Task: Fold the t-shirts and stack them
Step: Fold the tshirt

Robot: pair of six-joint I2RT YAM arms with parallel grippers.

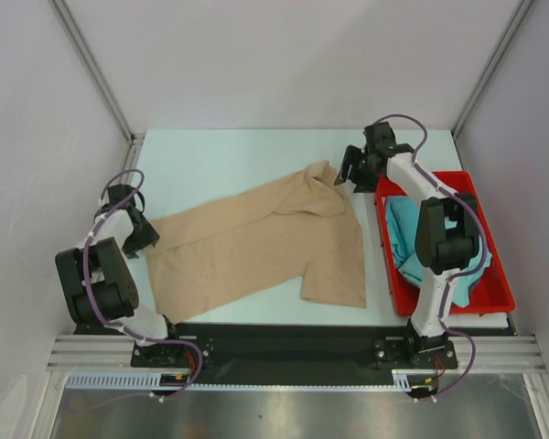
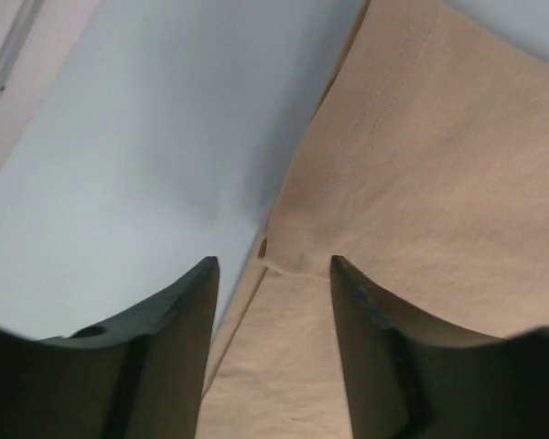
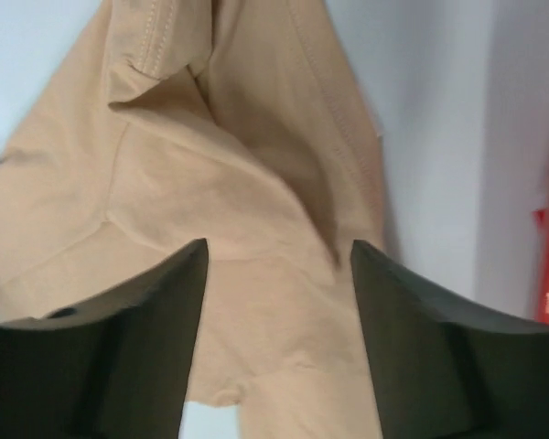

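One tan t-shirt [image 1: 256, 240] spread out; teal t-shirt [image 1: 401, 224] in red bin [image 1: 497, 294].

The tan t-shirt [image 1: 256, 242] is plain, without print or stripe. The teal t-shirt [image 1: 410, 230] is plain too, in a bright red bin [image 1: 499, 294]. The table [image 1: 220, 155] is pale blue-white. The left arm [image 1: 99, 279] and right arm [image 1: 446, 240] are black with white links.

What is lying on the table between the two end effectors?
The tan t-shirt, spread out, fills the stretch from the left end effector to the right end effector, as the top external view shows.
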